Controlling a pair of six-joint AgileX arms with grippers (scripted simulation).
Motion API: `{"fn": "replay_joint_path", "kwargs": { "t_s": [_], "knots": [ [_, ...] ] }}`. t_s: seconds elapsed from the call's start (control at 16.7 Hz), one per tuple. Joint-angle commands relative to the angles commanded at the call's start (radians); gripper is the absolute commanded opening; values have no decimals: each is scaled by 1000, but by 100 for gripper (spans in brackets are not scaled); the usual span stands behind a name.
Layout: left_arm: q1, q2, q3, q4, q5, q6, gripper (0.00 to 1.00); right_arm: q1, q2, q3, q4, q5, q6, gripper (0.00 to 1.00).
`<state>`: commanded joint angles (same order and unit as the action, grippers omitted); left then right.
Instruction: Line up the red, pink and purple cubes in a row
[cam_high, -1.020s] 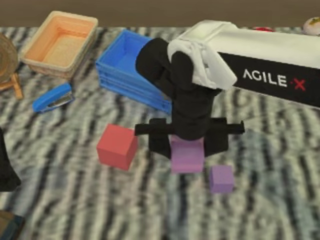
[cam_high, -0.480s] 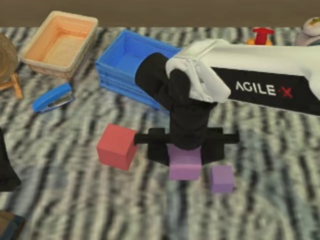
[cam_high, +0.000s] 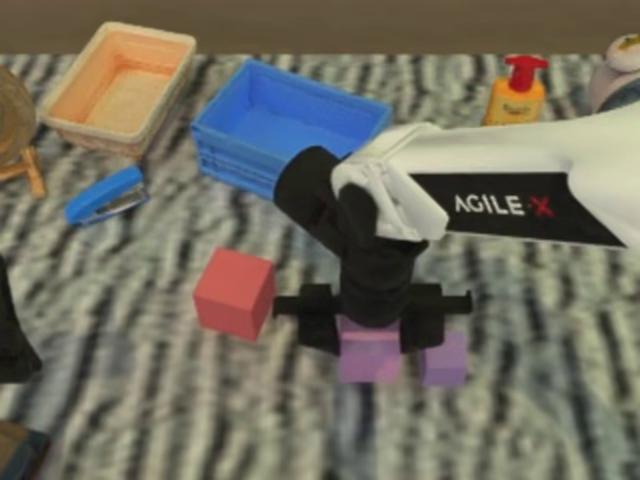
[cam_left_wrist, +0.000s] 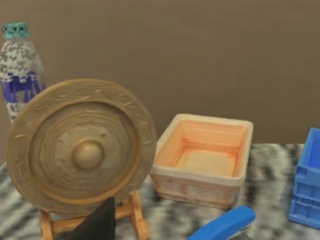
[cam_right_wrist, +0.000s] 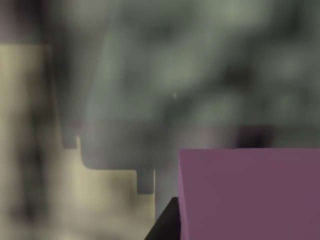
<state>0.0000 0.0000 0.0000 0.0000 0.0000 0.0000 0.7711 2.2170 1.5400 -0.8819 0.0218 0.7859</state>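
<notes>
The red cube (cam_high: 235, 293) rests on the striped cloth left of centre. My right gripper (cam_high: 370, 325) points down beside it to the right, shut on the pink cube (cam_high: 370, 357), with a black finger on either side. Close up in the right wrist view, the pink cube (cam_right_wrist: 250, 195) shows against one dark finger (cam_right_wrist: 165, 222). The small purple cube (cam_high: 445, 358) sits just to the right of the pink one, almost touching it. The three cubes lie roughly side by side. My left arm (cam_high: 10, 340) is parked at the table's left edge.
A blue crate (cam_high: 230, 135) and a wicker basket (cam_high: 70, 110) stand at the back, with a blue stapler (cam_high: 105, 195) in front of the basket. An orange bottle (cam_high: 515, 95) stands at the back right. A wooden gong (cam_left_wrist: 82, 150) and a patterned bottle (cam_left_wrist: 20, 65) are at the far left.
My right gripper has carried the pink cube toward the table's front, bringing it level with the purple cube. The red and purple cubes have not moved.
</notes>
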Motion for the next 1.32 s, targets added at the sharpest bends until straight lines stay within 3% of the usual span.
{"fn": "replay_joint_path", "kwargs": {
  "t_s": [0.78, 1.32],
  "knots": [
    [0, 0, 0, 0, 0, 0, 100, 0, 0, 0, 0, 0, 0, 98],
    [0, 0, 0, 0, 0, 0, 100, -2, -1, 0, 0, 0, 0, 100]
  ]
}}
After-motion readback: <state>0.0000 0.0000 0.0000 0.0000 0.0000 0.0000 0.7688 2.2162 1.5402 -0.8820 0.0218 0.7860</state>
